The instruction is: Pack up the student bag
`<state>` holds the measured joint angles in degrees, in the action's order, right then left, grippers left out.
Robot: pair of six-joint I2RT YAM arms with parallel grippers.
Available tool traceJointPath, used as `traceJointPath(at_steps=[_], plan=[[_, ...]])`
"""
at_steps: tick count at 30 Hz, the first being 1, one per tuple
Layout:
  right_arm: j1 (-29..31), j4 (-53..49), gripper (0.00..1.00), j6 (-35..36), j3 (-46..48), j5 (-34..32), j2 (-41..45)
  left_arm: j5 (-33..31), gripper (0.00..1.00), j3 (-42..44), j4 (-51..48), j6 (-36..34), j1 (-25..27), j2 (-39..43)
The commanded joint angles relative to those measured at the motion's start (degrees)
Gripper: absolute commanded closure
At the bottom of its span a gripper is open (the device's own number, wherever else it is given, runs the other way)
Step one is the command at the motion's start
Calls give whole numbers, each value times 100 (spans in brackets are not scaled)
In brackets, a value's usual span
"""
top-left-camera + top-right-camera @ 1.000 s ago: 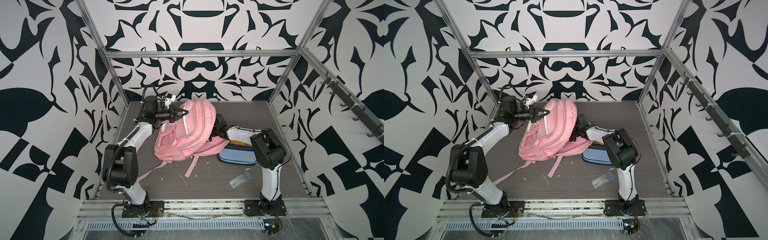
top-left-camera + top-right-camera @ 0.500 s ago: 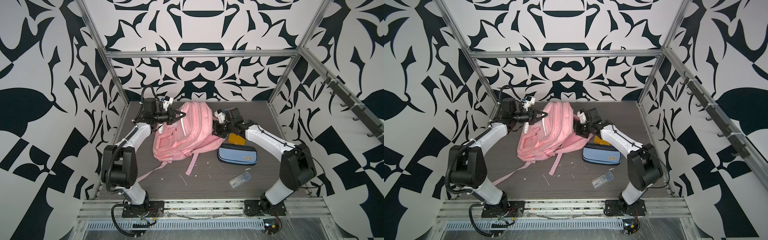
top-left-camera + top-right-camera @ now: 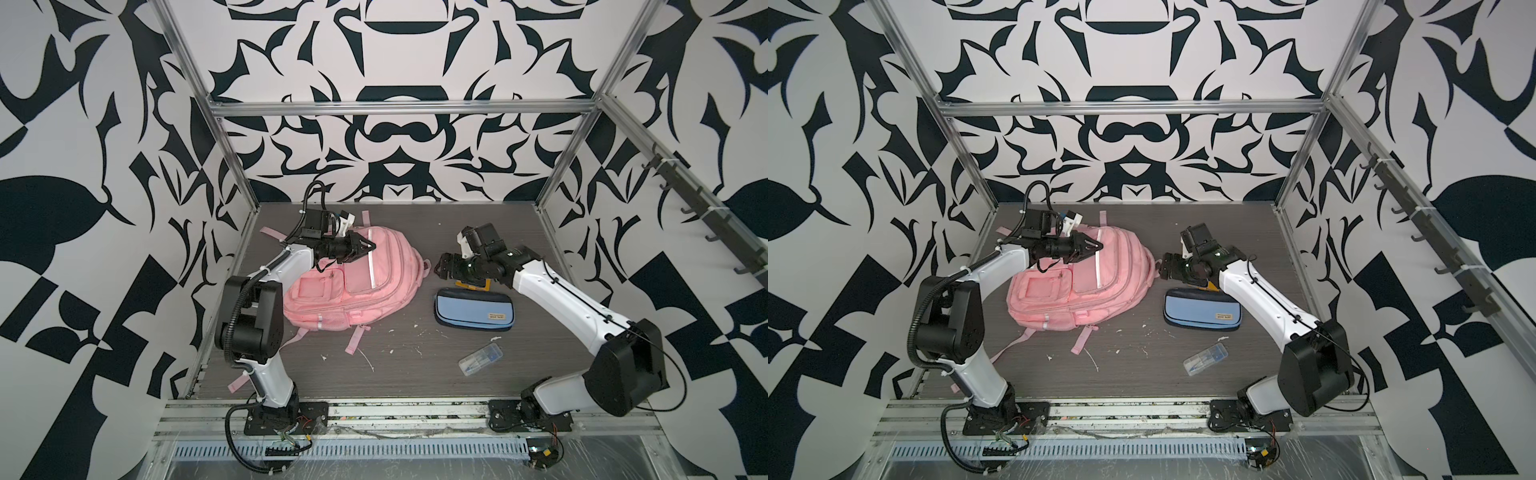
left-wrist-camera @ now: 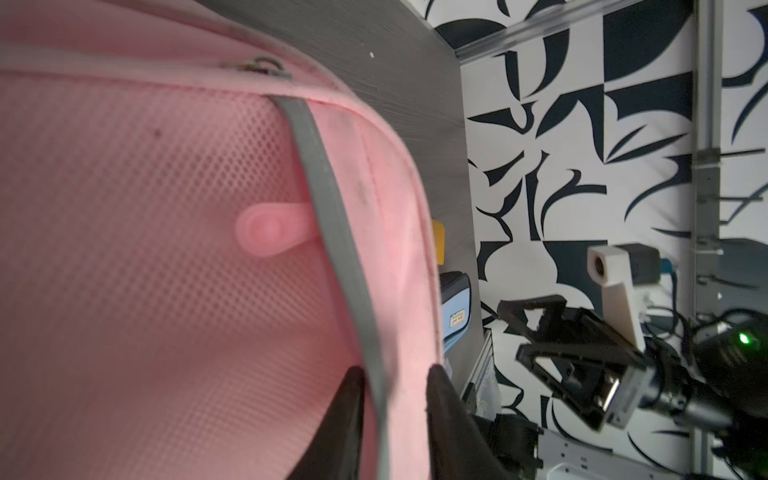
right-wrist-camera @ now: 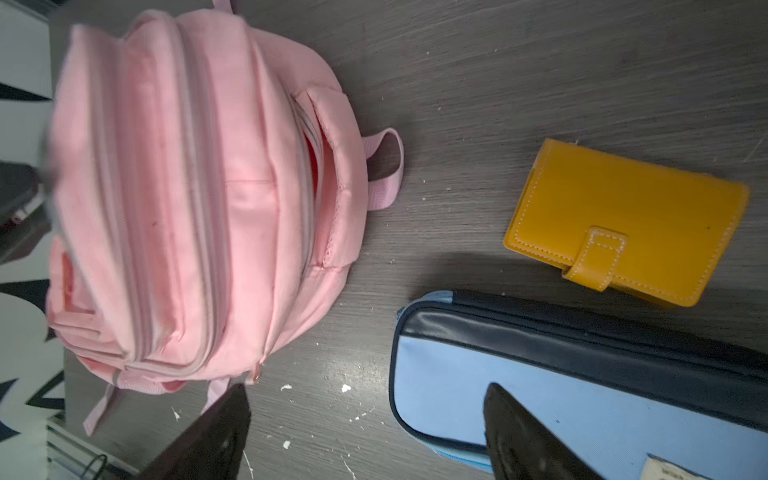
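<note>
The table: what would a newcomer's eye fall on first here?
The big pink backpack lies flat on the left of the dark table, with the left gripper over its far end. To its right lie a blue pencil case and, just behind it, a yellow wallet, with the open right gripper near them.

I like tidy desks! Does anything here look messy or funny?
Yes. Little white scraps lie scattered like crumbs over the dark table, in front of the student bag and the blue pencil case. The bag lies slumped, its straps sprawled loose. Nothing looks broken.
</note>
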<state>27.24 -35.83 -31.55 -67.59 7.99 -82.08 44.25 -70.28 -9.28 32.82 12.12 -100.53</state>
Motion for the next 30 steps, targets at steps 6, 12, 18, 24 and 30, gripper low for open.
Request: traceJointPath(at_steps=[6,12,18,24,30], plan=[[1193,716,12,1176,58,-66,22,-1569,5,4,-2264,-247,2,1095],[1712,1406,12,1508,115,618,-366,-1977,12,1694,-3238,524,56,3254],[1780,1835,13,2279,-83,1512,-967,-1732,14,2951,-3705,1503,159,4831],[1784,1920,15,2286,-312,1822,-1474,-1663,3,4143,-2407,2630,159,5209],[1784,2245,15,2030,-145,1787,-1410,-1965,2,4223,-1793,3079,159,4466]])
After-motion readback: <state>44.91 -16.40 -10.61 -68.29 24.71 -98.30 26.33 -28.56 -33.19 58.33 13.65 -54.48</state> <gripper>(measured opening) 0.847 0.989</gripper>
